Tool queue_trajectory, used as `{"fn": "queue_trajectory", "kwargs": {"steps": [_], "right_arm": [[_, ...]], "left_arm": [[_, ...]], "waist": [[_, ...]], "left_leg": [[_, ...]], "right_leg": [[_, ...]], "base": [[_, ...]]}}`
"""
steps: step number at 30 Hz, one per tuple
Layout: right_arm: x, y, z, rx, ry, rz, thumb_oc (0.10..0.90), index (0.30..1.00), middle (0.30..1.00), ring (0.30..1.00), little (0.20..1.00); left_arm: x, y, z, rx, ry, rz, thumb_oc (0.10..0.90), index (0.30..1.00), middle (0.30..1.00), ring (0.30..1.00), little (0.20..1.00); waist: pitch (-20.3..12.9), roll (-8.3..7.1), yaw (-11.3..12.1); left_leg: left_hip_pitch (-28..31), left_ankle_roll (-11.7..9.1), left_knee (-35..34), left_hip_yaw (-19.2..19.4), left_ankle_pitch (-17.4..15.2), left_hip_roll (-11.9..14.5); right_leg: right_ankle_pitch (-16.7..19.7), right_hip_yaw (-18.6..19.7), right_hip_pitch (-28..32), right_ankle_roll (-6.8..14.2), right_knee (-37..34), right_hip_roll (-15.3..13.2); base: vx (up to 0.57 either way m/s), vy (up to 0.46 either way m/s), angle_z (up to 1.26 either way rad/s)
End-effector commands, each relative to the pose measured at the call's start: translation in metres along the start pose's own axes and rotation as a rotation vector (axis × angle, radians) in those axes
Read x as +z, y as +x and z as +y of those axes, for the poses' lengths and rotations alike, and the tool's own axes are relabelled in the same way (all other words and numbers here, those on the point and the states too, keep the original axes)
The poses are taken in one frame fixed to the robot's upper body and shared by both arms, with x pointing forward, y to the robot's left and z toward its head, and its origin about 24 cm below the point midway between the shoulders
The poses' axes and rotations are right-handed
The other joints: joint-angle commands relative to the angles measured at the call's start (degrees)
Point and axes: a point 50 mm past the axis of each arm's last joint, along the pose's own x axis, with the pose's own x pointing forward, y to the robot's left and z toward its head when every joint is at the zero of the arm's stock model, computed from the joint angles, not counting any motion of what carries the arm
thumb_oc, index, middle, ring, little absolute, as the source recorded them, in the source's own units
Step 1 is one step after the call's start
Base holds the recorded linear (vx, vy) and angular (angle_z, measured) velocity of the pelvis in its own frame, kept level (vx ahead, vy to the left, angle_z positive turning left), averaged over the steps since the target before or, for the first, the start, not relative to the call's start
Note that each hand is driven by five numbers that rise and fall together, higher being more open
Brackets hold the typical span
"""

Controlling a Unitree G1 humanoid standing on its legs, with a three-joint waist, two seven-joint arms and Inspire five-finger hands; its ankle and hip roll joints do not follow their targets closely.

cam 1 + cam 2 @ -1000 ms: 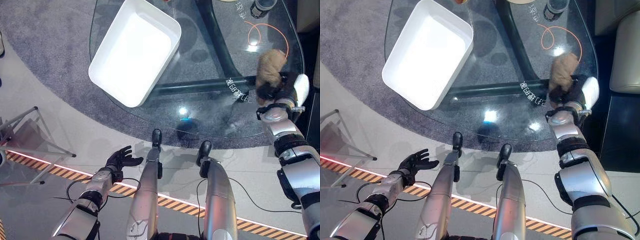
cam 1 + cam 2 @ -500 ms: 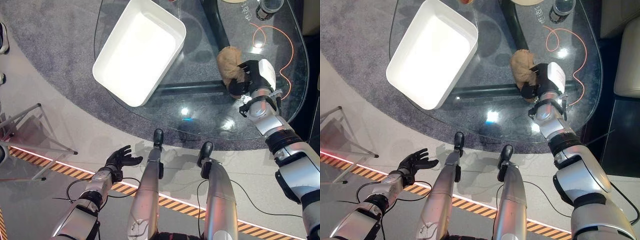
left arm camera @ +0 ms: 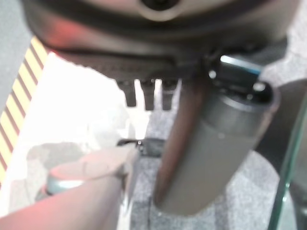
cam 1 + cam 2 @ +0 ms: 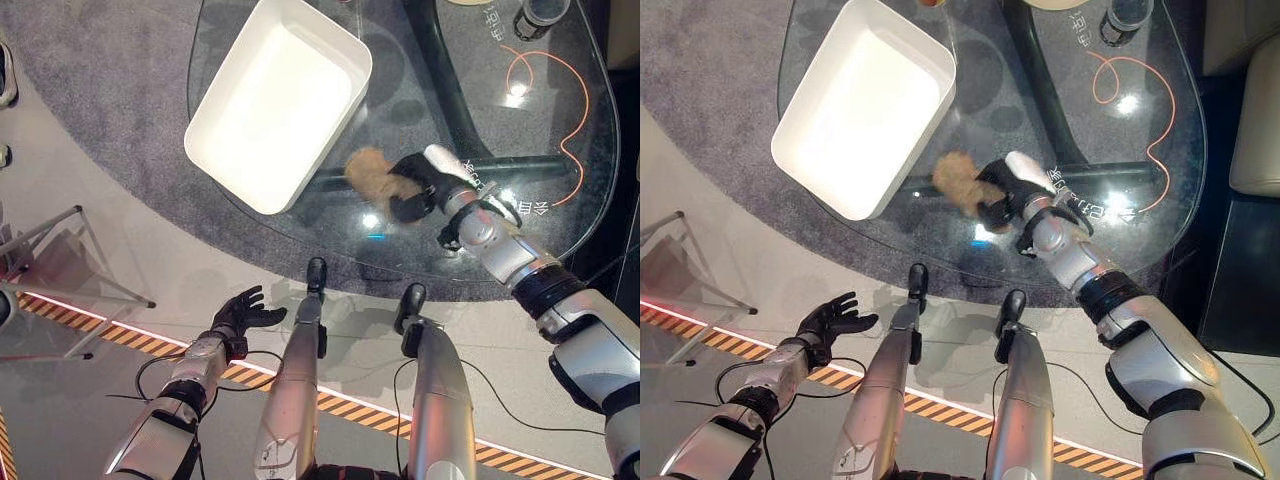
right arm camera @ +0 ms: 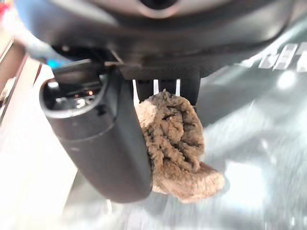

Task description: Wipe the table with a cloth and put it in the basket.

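Observation:
A brown fluffy cloth (image 4: 367, 174) lies bunched on the glass table (image 4: 560, 200), pinned in my right hand (image 4: 415, 190) near the table's middle front. In the right wrist view the thumb (image 5: 100, 139) and fingers curl round the cloth (image 5: 175, 143), which presses on the glass. The white rectangular basket (image 4: 275, 100) stands empty on the table's left part, just left of the cloth. My left hand (image 4: 240, 315) hangs low at the left, off the table, with its fingers spread and nothing in it.
An orange cord (image 4: 545, 75) loops on the glass at the back right, by a dark round jar (image 4: 535, 15). The table's dark frame (image 4: 440, 70) shows through the glass. A metal stand (image 4: 60, 290) is on the floor at the left.
My right hand has swept the cloth across the glass from the table's right edge leftward to near the basket. The left hand has stayed where it was.

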Motion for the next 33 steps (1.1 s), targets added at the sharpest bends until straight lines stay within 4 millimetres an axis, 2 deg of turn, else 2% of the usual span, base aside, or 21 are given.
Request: {"fn": "queue_trajectory", "kwargs": {"steps": [1,5,10,17,23,25,26,28,31,32,33], "right_arm": [[0.053,-0.003,0.001,0.04,-0.002,-0.266,0.1,0.3,0.3,0.3,0.2],[0.06,-0.006,0.012,0.082,-0.013,-0.292,0.1,0.3,0.3,0.3,0.2],[0.058,-0.007,0.014,0.071,-0.015,-0.28,0.1,0.3,0.3,0.3,0.2],[0.043,-0.005,0.0,-0.075,0.043,-0.212,0.1,0.3,0.3,0.3,0.2],[0.034,-0.005,-0.015,-0.203,0.147,-0.186,0.1,0.3,0.3,0.3,0.2],[0.033,-0.005,-0.024,-0.283,0.227,-0.184,0.1,0.3,0.3,0.3,0.2],[0.034,-0.005,-0.025,-0.291,0.235,-0.186,0.1,0.3,0.3,0.3,0.2],[0.036,-0.006,-0.031,-0.355,0.301,-0.194,0.1,0.3,0.3,0.3,0.2],[0.037,-0.007,-0.035,-0.384,0.333,-0.202,0.1,0.3,0.3,0.3,0.2],[0.038,-0.009,-0.039,-0.414,0.363,-0.215,0.1,0.3,0.3,0.3,0.2],[0.039,-0.009,-0.039,-0.417,0.368,-0.218,0.1,0.3,0.3,0.3,0.2]], "left_arm": [[-0.01,-0.006,0.013,0.073,-0.051,-0.01,0.8,0.9,0.9,0.9,0.9],[-0.006,-0.005,0.013,0.088,-0.105,-0.034,0.8,0.9,0.9,0.9,0.9],[-0.003,-0.005,0.014,0.119,-0.151,-0.066,0.8,0.9,0.9,0.9,0.9],[0.015,-0.007,0.025,0.271,-0.289,-0.191,0.8,0.9,0.9,0.9,0.9],[0.046,-0.016,0.044,0.459,-0.486,-0.372,0.8,0.9,0.9,0.9,0.9],[0.066,-0.021,0.051,0.528,-0.572,-0.479,0.8,0.9,0.9,0.9,0.9],[0.068,-0.022,0.052,0.533,-0.578,-0.487,0.8,0.9,0.9,0.9,0.9],[0.087,-0.027,0.056,0.573,-0.631,-0.579,0.8,0.9,0.9,0.9,0.9],[0.098,-0.031,0.057,0.588,-0.653,-0.625,0.8,0.9,0.9,0.9,0.9],[0.113,-0.036,0.06,0.606,-0.688,-0.694,0.8,0.9,0.9,0.9,0.9],[0.116,-0.036,0.059,0.607,-0.695,-0.706,0.8,0.9,0.9,0.9,0.9]], "waist": [[-1.2,-1.16,-0.2],[-1.2,-1.29,-0.4],[-1.2,-1.33,-0.4],[-1.2,-1.28,-0.3],[-1.2,-1.4,0.1],[-1.2,-1.58,0.4],[-1.2,-1.58,0.5],[-1.2,-1.74,0.4],[-1.2,-1.86,0.4],[-1.2,-2.02,0.1],[-1.2,-2.06,0.1]], "left_leg": [[1.2,3.4,7.2,4.8,-5.1,-4.4],[1.3,3.3,7.0,5.0,-4.9,-4.4],[1.2,3.2,7.2,4.9,-4.9,-4.4],[0.8,3.3,7.6,4.7,-5.0,-4.3],[0.5,3.4,8.3,3.9,-5.3,-4.2],[0.3,3.4,8.6,3.5,-5.4,-4.2],[0.3,3.4,8.6,3.4,-5.4,-4.2],[0.0,3.4,8.7,3.2,-5.4,-4.1],[-0.1,3.4,8.7,3.2,-5.4,-4.0],[-0.3,3.4,8.8,3.1,-5.5,-3.9],[-0.3,3.4,8.8,3.1,-5.5,-3.9]], "right_leg": [[7.6,-0.4,2.6,1.2,-8.9,3.3],[7.7,-0.3,2.5,1.2,-8.9,3.3],[7.6,-0.2,2.4,1.2,-8.7,3.3],[7.4,0.0,2.0,1.1,-7.9,3.2],[6.8,0.1,1.5,1.1,-6.5,3.1],[6.7,0.0,1.3,1.2,-6.0,3.0],[6.7,0.0,1.2,1.2,-5.9,3.0],[6.7,0.0,1.0,1.2,-5.7,3.1],[6.7,0.0,0.9,1.2,-5.7,3.1],[6.7,0.0,0.8,1.3,-5.7,3.1],[6.7,0.1,0.8,1.3,-5.7,3.2]], "base": [[0.01,-0.003,0.03],[0.0,0.0,0.0],[0.0,0.0,0.0],[0.0,0.0,0.0],[0.0,-0.012,0.01],[0.0,-0.052,0.02],[0.0,-0.04,0.01],[0.0,0.0,0.0],[0.0,0.0,0.0],[0.0,0.0,0.0],[0.0,0.0,0.0]]}}
